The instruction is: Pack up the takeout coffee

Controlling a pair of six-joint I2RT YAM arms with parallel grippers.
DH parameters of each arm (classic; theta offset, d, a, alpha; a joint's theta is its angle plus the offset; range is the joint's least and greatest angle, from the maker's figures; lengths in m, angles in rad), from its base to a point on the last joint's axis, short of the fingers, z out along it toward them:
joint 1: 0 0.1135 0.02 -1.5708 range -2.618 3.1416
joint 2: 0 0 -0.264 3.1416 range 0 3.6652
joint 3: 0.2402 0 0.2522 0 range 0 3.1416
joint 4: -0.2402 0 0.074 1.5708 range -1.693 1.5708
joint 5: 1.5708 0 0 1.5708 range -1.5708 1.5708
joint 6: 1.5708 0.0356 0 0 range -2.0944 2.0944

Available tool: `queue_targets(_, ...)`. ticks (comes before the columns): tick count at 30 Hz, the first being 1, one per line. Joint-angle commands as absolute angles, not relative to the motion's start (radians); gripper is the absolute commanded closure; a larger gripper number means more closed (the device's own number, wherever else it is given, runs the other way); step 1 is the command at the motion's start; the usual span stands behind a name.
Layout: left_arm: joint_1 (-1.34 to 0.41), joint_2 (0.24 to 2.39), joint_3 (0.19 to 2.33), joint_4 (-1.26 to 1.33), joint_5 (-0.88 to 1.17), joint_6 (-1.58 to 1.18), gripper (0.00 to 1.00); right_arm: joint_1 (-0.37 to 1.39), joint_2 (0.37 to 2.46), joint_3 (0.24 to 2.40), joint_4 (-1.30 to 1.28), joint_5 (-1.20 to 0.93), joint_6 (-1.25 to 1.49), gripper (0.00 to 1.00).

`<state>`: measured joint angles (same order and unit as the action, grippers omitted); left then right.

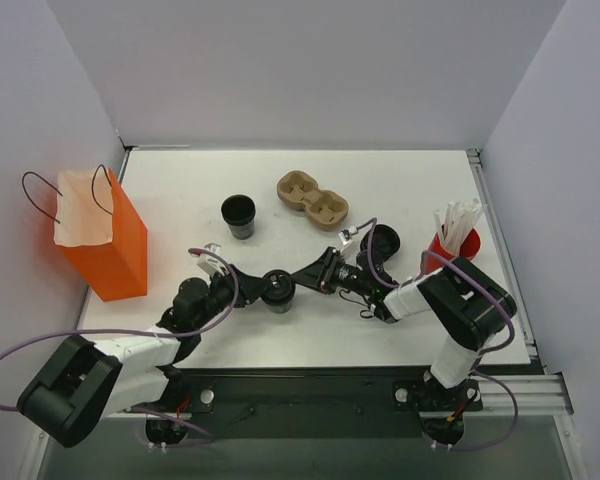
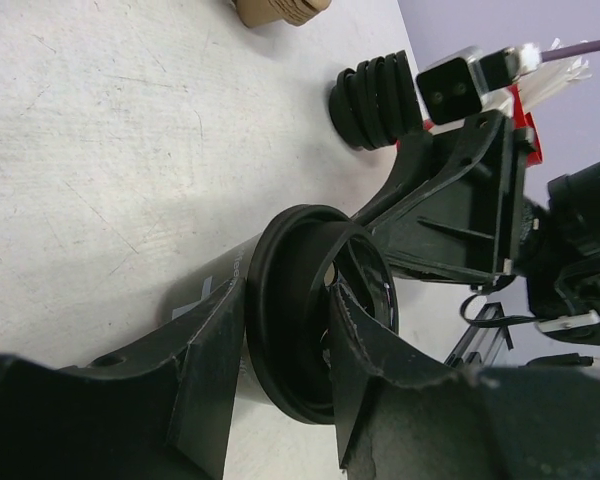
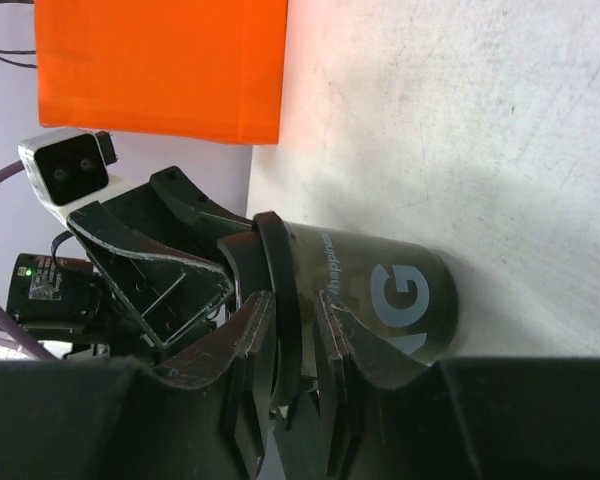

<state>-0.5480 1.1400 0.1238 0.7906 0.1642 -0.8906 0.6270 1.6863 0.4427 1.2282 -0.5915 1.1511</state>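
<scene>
Takeout coffee [image 1: 277, 290] at part-open left fingers [image 2: 195, 400], right fingers [image 3: 215, 385] pinching its rim, lid stack [image 2: 375, 100] and open cup [image 1: 238, 215] nearby

The takeout coffee [image 1: 278, 289]: smooth plastic lid [image 2: 280, 320], glossy paper cup [image 3: 380, 290]; scuffed matt table [image 2: 100, 150]; matt paper bag [image 3: 160, 60]

1. A white surface [image 1: 400, 180] fills the middle of the top view. In the wrist views its coating shows fine scratches and grey scuffs.
2. Three plain walls enclose it: the back wall [image 1: 300, 70], the left wall [image 1: 30, 120] and the right wall [image 1: 570, 150]. All are a pale lilac-grey and meet in straight corners.
3. A metal rail [image 1: 495, 230] runs along the surface's right edge, and a dark strip [image 1: 310, 385] lines its near edge.
4. The light is even and soft, and shadows on the surface are faint.
</scene>
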Motion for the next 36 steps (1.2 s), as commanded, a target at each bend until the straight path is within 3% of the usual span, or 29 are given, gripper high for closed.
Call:
queue_targets(1,-0.564,1.239,0.051,0.544,0.163,-0.847,0.55,0.658,1.889,0.350,1.544,-0.632,1.189,0.81)
queue_targets(5,-0.577,1.272,0.048,0.568,0.157,-0.857,0.56,0.653,2.017,0.321,1.666,-0.617,1.171,0.83)
queue_targets(11,-0.586,1.302,0.051,0.580,0.147,-0.859,0.56,0.623,1.916,0.287,1.648,-0.623,1.131,0.82)
queue_targets(18,-0.595,1.310,0.049,0.581,0.129,-0.864,0.56,0.577,1.674,0.307,1.455,-0.655,1.128,0.63)
queue_targets(21,-0.598,1.312,0.052,0.575,0.124,-0.864,0.56,0.574,1.597,0.327,1.358,-0.664,1.105,0.60)
queue_targets(36,-0.604,1.319,0.061,0.566,0.114,-0.856,0.57,0.627,1.511,0.302,1.200,-0.635,1.072,0.63)
